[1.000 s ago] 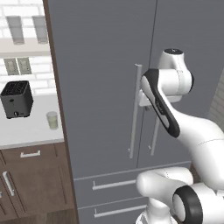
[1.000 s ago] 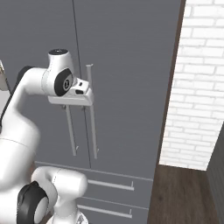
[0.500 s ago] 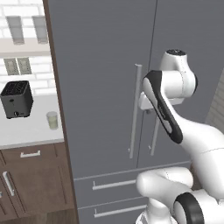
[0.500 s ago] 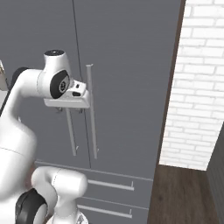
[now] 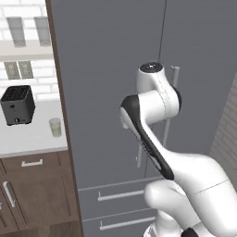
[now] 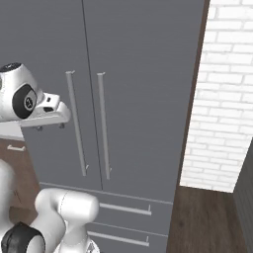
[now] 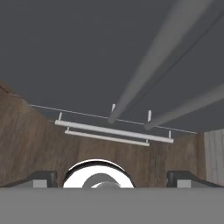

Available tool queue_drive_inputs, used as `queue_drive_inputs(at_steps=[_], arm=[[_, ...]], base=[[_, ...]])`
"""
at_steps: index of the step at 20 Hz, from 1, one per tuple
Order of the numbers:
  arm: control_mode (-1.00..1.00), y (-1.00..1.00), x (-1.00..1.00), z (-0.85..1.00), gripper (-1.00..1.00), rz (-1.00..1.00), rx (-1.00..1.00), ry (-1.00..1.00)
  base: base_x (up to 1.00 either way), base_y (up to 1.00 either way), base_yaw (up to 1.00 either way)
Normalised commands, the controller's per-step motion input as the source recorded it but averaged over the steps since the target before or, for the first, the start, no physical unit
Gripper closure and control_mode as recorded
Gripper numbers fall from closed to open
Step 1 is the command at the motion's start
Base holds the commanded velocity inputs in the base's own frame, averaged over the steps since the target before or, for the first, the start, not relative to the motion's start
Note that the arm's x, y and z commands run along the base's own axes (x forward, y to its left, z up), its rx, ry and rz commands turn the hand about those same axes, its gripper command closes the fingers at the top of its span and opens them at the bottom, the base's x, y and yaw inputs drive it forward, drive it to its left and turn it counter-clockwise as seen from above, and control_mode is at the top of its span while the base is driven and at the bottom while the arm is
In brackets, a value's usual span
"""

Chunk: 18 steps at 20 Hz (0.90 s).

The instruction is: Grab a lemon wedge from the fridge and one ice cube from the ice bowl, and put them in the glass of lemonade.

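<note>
The fridge stands with both grey doors shut, and the lemon wedge is hidden. In the right base view my gripper hangs open and empty, pointing down, just left of the fridge's left bar handle. The hand view looks down along the two bar handles toward the drawer handles, with my fingertips wide apart. The glass of lemonade stands on the counter left of the fridge. The ice bowl and ice cube are out of view.
A black toaster sits on the counter beside the glass, with two taller glasses on a shelf above. Brown cupboards are below. A white brick wall stands right of the fridge, above wooden floor.
The hand has drawn back to the left, away from the two bar handles it was beside before. The fridge doors have stayed shut.
</note>
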Motion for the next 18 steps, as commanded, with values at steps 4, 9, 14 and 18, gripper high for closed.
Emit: queue_drive_inputs(at_steps=[4, 9, 14, 18], arm=[[-1.00, -0.41, -0.48, 0.00, -1.00, 0.03, 0.01, -0.10], [-1.00, -0.99, -0.67, 0.00, -1.00, 0.00, 0.05, -0.01], [-1.00, -0.39, -0.18, 0.00, -1.00, -0.01, 0.01, 0.00], [-1.00, 0.00, 0.00, 0.00, -1.00, 0.00, 0.00, 0.00]], base=[[0.00, 0.00, 0.00], [0.00, 0.00, 0.00], [0.00, 0.00, 0.00], [0.00, 0.00, 0.00]])
